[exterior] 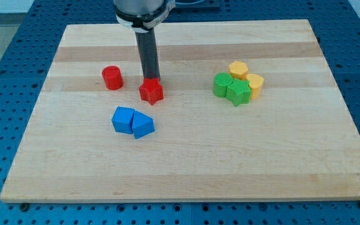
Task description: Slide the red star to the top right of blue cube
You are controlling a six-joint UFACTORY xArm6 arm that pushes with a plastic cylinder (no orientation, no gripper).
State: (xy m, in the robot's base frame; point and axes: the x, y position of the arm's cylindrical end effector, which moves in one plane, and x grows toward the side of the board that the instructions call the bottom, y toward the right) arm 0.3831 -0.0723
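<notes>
The red star [151,92] lies on the wooden board, left of the middle. My tip [149,79] stands right at the star's top edge, touching or nearly touching it. The blue cube [123,119] lies below and to the left of the star, with a second blue block [143,125], wedge-like in shape, pressed against its right side. The star sits up and to the right of the blue cube, a short gap apart.
A red cylinder [112,77] lies left of the star. At the right, two green blocks [222,84] [239,92] and two yellow blocks [237,69] [254,83] form a tight cluster. The board [186,169] lies on a blue perforated table.
</notes>
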